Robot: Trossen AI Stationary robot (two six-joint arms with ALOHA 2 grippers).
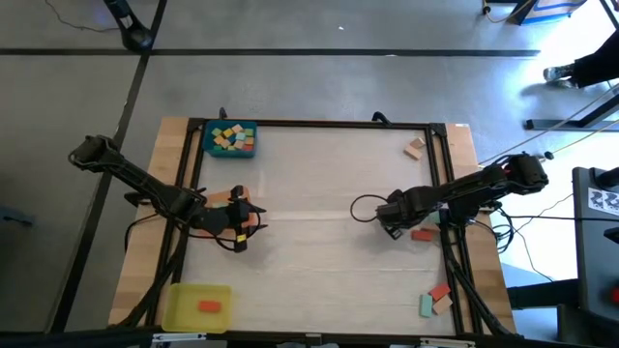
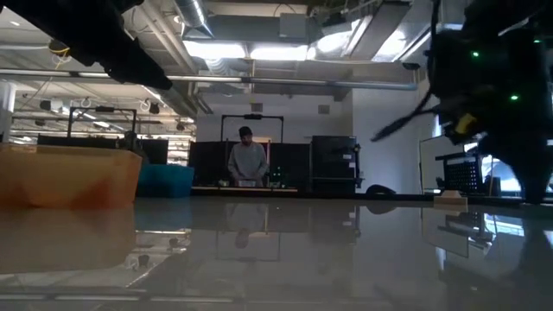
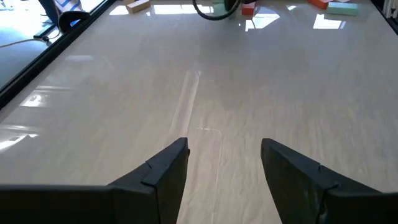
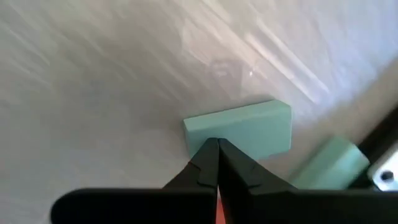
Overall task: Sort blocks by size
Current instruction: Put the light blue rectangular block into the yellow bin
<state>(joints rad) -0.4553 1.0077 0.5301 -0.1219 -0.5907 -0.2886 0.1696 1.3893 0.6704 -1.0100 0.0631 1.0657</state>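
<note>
**Right gripper closed beside a teal block; sorting trays partly filled**

The tabletop (image 1: 319,203) is pale, glossy wood-grain laminate, framed by dark rails. Three flat square trays sit along its left side: a blue tray (image 1: 231,139) at the far left corner, heaped with small yellow, orange and teal cubes; an orange tray (image 1: 244,211) at mid-left edge, mostly hidden under the left arm; a yellow tray (image 1: 197,306) at the near left corner, holding one orange block (image 1: 210,305).

Loose blocks lie along the right edge: two tan bars (image 1: 415,148) near the far right corner, one red block (image 1: 423,234) at mid-edge, and at the near right corner a cluster of three, one orange, one teal, one tan (image 1: 436,300).

The right gripper (image 4: 217,163) hovers at the mid-right edge, its dark tapered fingers pressed together with nothing between them. Just beyond their tips lies a matte, smooth-faced rectangular teal block (image 4: 239,132); a second teal piece (image 4: 328,165) lies near it.

The left gripper (image 3: 224,165) waits over the orange tray, its blunt black fingers spread, empty.
</note>
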